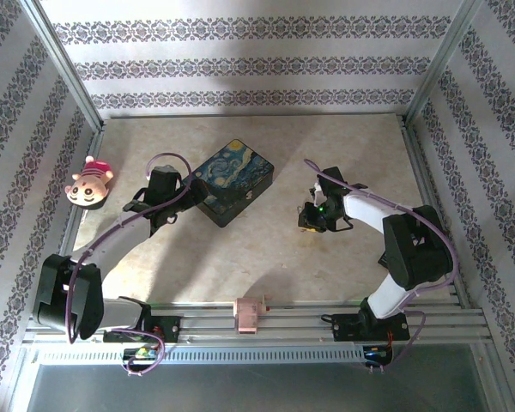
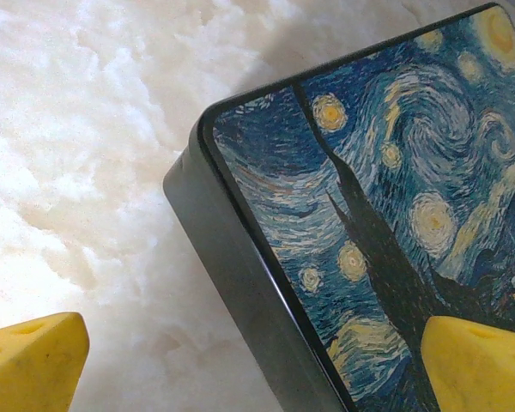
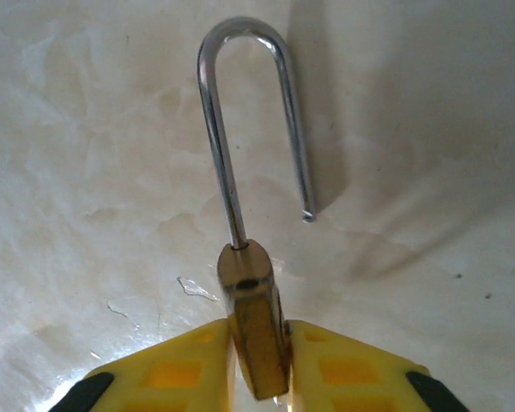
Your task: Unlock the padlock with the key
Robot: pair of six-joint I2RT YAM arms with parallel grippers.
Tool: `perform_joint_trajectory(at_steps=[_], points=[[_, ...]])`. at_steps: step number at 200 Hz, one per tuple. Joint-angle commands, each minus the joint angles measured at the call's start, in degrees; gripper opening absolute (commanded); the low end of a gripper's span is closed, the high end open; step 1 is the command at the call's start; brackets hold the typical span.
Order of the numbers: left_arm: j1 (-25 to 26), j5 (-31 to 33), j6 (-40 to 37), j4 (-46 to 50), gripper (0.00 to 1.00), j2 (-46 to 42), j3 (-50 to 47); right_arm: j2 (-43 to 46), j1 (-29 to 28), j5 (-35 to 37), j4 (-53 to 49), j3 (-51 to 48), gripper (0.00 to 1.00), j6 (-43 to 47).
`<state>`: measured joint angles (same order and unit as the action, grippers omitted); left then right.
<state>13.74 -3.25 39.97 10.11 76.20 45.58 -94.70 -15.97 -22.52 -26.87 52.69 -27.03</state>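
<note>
Status from overhead: left claw [image 1: 159, 204] parked at near-left corner of painted box [image 1: 236, 180], well apart from right claw [image 1: 313, 218], probably to leave the work area free; right claw low over bare surface [image 1: 266, 257], contents too small to read there. Left wrist: yellow fingertips [image 2: 34, 360] spread fully wide, one over the surface, other over the box lid, box corner in between, nothing gripped, so released and idle. Right wrist: padlock [image 3: 256, 330] pinched by its brass body between yellow pads [image 3: 176, 373], one on each side, so clenched on it at a narrow gap; likely just starting to open to let the padlock go. Shackle [image 3: 240, 129] pointing away from the claw over the surface, free end out of the body and hanging loose; reads as unlocked already. Resting or lifted, can't tell. Keyway end hidden behind the pads, so key position unreadable.
</note>
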Motion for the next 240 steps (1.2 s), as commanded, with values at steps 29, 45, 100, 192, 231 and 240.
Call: perform_joint_trajectory(at_steps=[29, 45, 100, 192, 231, 240], points=[[-1.03, -1.24, 0.03, 0.53, 0.99, 0.97, 0.19, 2.42, 0.23, 5.38, -3.45, -0.92, 0.31, 0.22], [-1.01, -1.24, 0.0, 0.47, 0.99, 1.14, 0.33, 3.25, 0.19, 5.22, -3.58, -0.86, 0.34, 0.04], [-1.1, -2.83, -0.68, -0.05, 0.99, 2.46, 1.46, 6.08, -0.11, 7.93, -6.19, 3.28, 0.44, 0.9], [-1.18, -4.31, -0.59, -2.35, 0.86, 7.07, 4.01, -8.28, -2.46, 5.27, 6.03, 24.99, 0.67, 5.41], [-1.38, -3.87, -1.53, -2.22, 0.76, 9.54, 4.9, -19.78, -4.19, 3.67, 6.04, 37.99, 0.65, 8.25], [-1.42, -3.96, -1.85, -2.12, 0.76, 10.03, 5.2, -21.89, -4.66, 3.56, 5.97, 40.2, 0.65, 8.6]])
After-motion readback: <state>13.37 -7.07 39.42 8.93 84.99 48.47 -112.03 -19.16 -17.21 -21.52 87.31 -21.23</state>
